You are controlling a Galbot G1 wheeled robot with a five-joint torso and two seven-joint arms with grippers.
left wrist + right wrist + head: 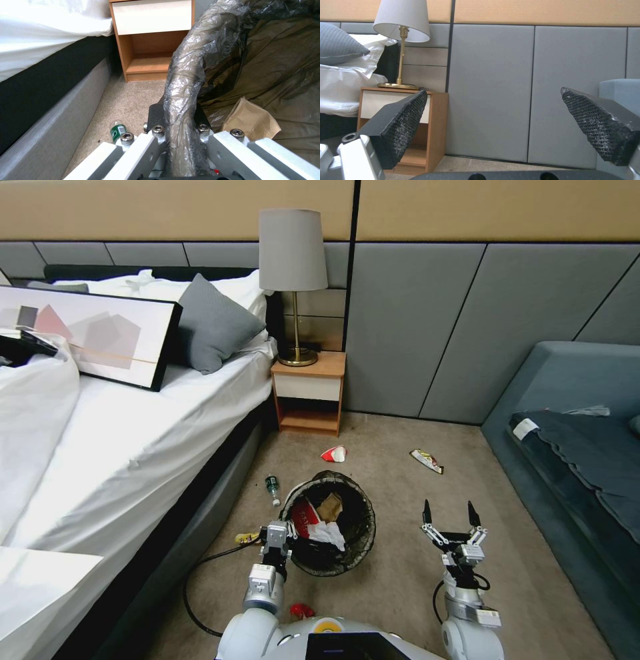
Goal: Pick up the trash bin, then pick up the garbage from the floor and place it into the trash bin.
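- The left gripper (288,529) is clamping the liner-wrapped rim of the trash bin (353,550), which is sitting on the carpet beside the bed (133,433).
- The slick liner could be slipping from that grip, tipping the bin.
- The bin is holding a red-and-white wrapper (305,519), tissue (328,533) and tan paper (251,120).
- The right gripper (452,515) is hovering with fingers spread, empty.

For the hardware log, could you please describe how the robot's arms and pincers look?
Both arms have glossy white shells with silver-grey wrist sections and black cables looping from them. The left pincer and right pincer have white-and-metal bolted linkages. The right pincer's black tapered fingers carry textured grid pads.
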